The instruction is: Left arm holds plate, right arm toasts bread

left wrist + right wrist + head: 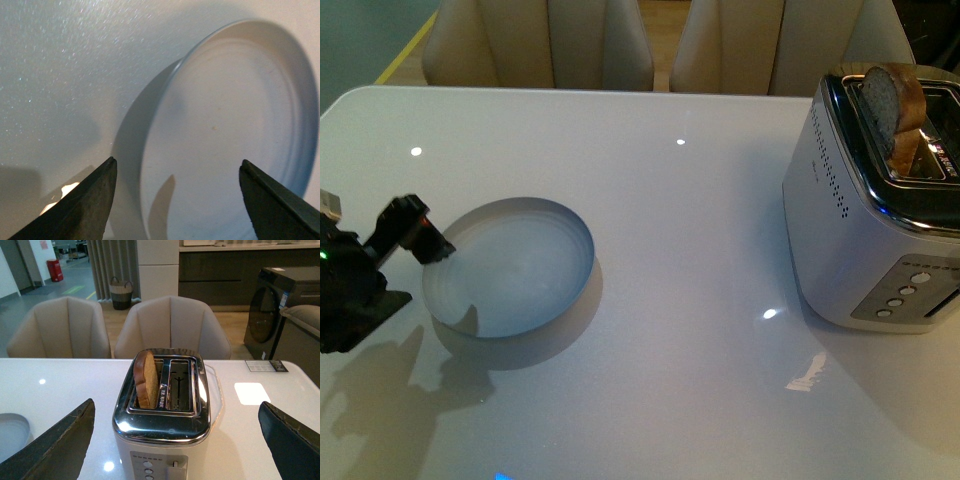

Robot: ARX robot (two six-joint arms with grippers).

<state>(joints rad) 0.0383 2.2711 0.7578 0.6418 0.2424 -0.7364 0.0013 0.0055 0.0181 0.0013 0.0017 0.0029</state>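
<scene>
The pale blue-grey plate [510, 265] lies on the white table at the left. My left gripper [430, 245] is open at the plate's left rim, one jaw over the rim. In the left wrist view the plate [235, 130] lies between and beyond the open left gripper [177, 167]. The bread [895, 105] stands upright in a slot of the silver toaster [865, 220] at the right, its top sticking out. The right wrist view shows the bread [145, 380] in one slot of the toaster [162, 427], with my right gripper [177, 412] open, empty and held back from it.
The toaster's second slot [180, 385] is empty. Its lever and buttons [150, 467] face the right wrist camera. Beige chairs [540, 40] stand behind the table's far edge. A card [267, 366] lies on the table beyond the toaster.
</scene>
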